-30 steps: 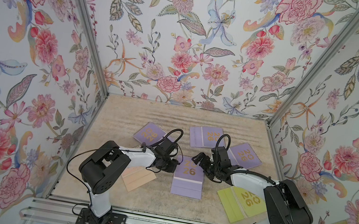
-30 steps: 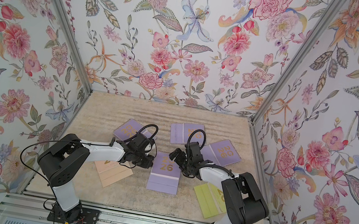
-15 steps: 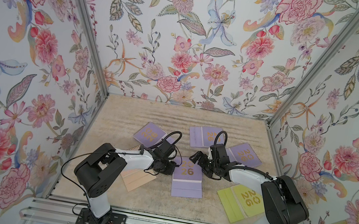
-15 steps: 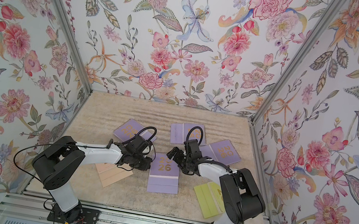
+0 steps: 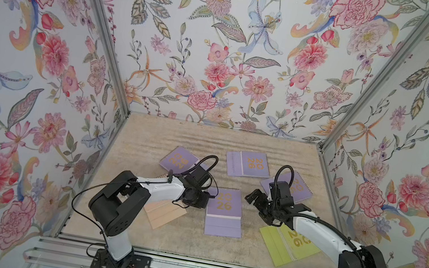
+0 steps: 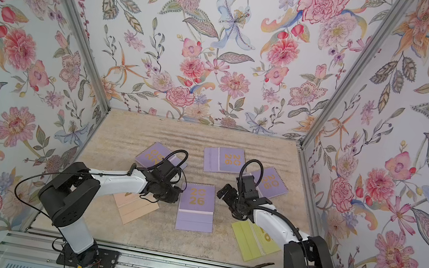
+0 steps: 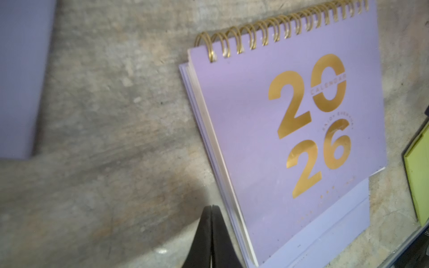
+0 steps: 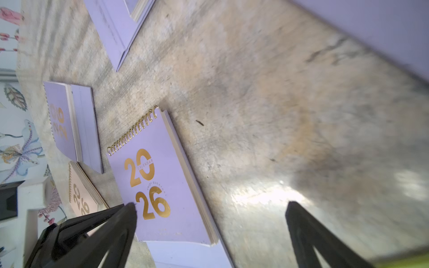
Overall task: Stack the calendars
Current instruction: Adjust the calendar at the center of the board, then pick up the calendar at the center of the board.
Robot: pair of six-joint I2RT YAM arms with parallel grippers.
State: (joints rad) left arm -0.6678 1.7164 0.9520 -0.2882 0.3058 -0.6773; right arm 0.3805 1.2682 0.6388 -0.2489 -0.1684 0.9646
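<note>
Two black fingers [image 7: 202,236] of left gripper [image 7: 211,206] are pressing tight together, gripping nothing, sitting just beside the flat lilac spiral-bound card calendar [image 5: 224,211] mid-table. Also empty, right gripper [image 8: 212,205] is gaping wide over bare beige tabletop [image 8: 278,116]. Calendar is lying w/ gold spiral twd back edge, long axis running back-to-front.
</note>
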